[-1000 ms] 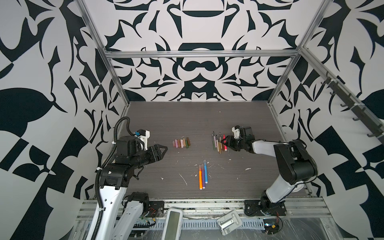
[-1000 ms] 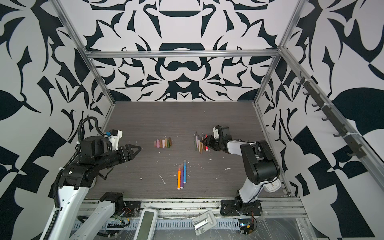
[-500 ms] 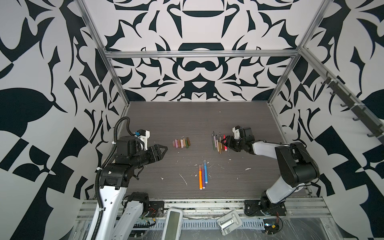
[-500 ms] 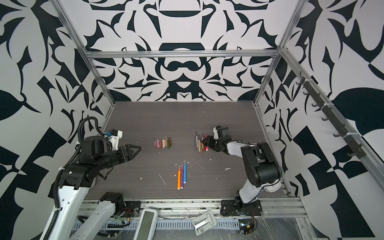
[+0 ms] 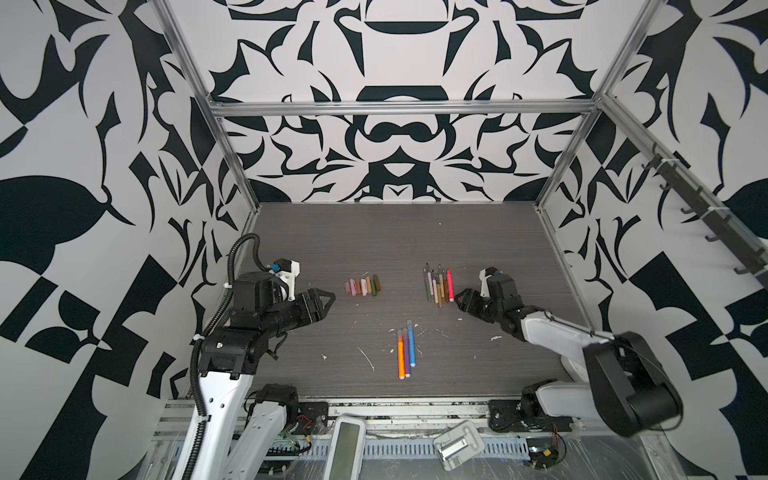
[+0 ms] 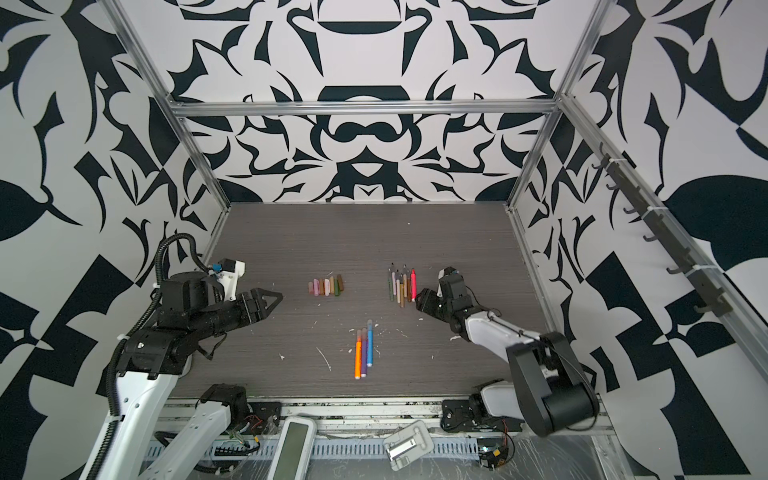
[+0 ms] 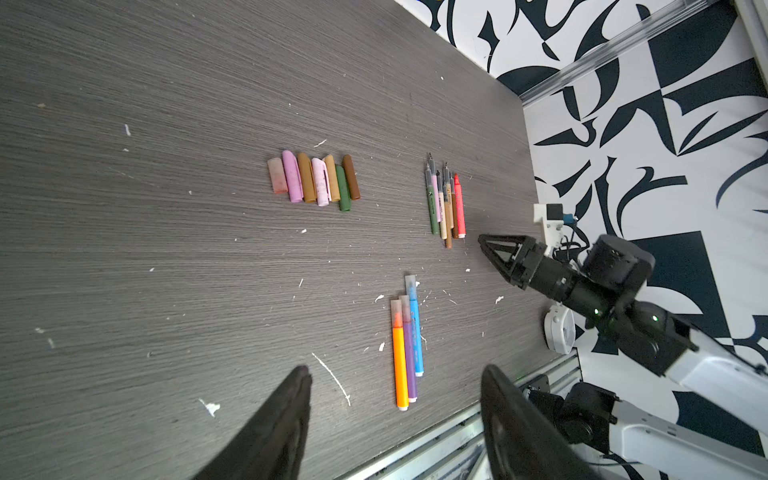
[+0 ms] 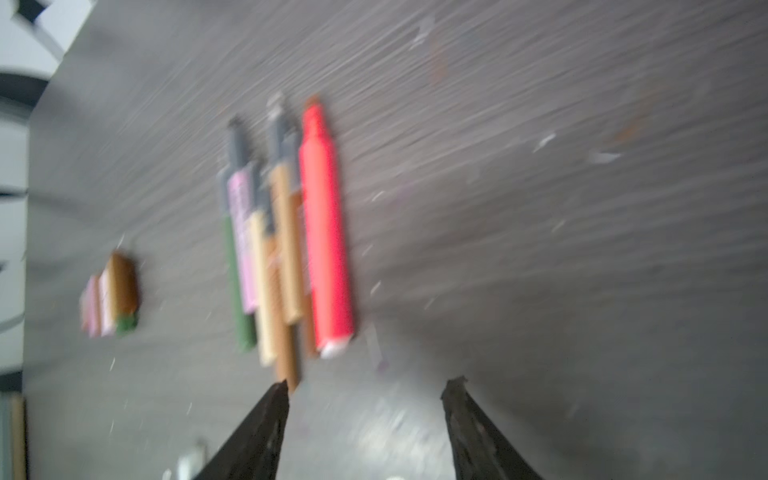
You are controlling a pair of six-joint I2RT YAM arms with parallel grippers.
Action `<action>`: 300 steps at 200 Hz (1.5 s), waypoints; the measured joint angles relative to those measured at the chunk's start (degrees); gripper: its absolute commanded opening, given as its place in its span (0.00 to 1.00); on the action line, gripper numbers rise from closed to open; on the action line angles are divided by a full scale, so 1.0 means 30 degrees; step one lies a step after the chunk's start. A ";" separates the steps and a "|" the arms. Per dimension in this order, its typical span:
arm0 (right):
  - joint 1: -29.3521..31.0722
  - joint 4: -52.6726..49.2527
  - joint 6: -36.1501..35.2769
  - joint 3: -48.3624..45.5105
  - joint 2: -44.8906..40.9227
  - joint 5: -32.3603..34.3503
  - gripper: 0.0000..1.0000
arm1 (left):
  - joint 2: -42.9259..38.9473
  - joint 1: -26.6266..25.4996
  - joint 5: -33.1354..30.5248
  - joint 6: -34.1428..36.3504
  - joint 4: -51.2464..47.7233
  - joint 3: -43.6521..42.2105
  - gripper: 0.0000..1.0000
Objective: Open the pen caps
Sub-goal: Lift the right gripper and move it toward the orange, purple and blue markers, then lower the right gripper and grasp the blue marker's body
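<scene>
On the table (image 5: 374, 241), pen caps (image 5: 363, 286) and bare pens (image 5: 438, 286) are sorted apart; left gripper (image 7: 395, 372) and right gripper (image 8: 368, 386) are held open, empty, for capped pens (image 5: 406, 353).

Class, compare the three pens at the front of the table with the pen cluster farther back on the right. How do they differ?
The three front pens wear pale caps; the back cluster shows bare tips. The front pens are orange, purple and blue; the back cluster is mostly brown, tan and olive, with one red. Both lie flat, side by side.
</scene>
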 measured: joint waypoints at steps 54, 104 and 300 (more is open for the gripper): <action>1.1956 -0.1639 0.2055 0.0889 -0.1253 0.7286 0.41 | -0.0015 0.0022 0.0000 0.0000 0.0000 0.0000 0.67; 1.7187 -0.6339 0.5588 0.5770 0.5282 1.1752 0.38 | -0.0007 0.0036 0.0000 0.0000 0.0000 0.0000 0.67; 1.6065 -0.9530 0.7490 0.9959 1.0287 1.0316 0.53 | 0.0007 0.0073 0.0007 0.0000 0.0000 0.0000 0.67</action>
